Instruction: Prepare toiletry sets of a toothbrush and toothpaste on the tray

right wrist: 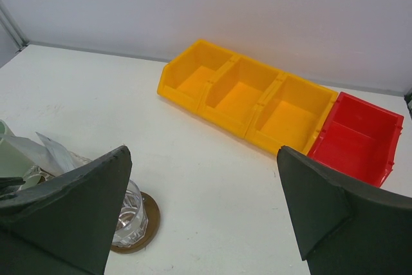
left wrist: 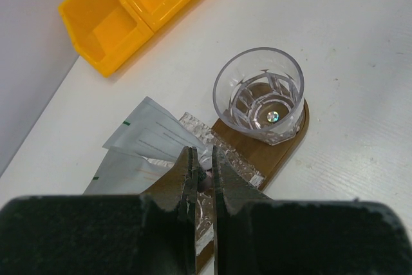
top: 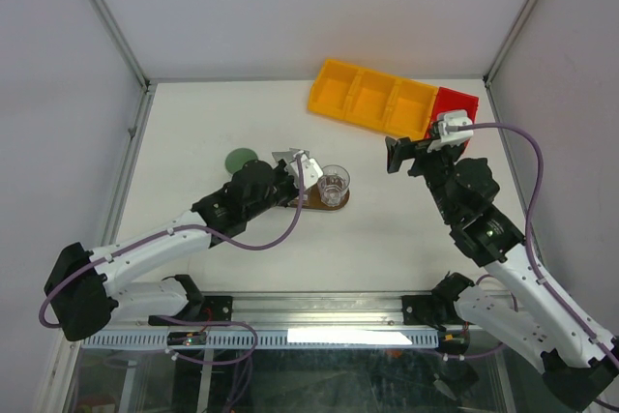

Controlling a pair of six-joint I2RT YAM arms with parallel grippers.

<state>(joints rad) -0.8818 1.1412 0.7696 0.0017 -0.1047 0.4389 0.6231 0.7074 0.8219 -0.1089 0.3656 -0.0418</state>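
Near the middle of the tabletop lay the tray (left wrist: 291, 141), a dark-brown wooden board, with a clear glass (left wrist: 257, 91) standing upright on its rounded end. The left tool (left wrist: 203, 154) hung over the tray's other part, its fingers pressed almost together and pinching the ends of pale flat packets, which fanned out just beyond the fingertips, partly over the board and partly over the tabletop beside it. A mint-green cup (top: 239, 160) sat toward the left edge, near the tray. The right tool (right wrist: 203, 152) was spread wide and held nothing, poised above the tabletop before the yellow bin (right wrist: 248, 98) along the far edge, with the red bin (right wrist: 357, 136) touching it at the far right corner.
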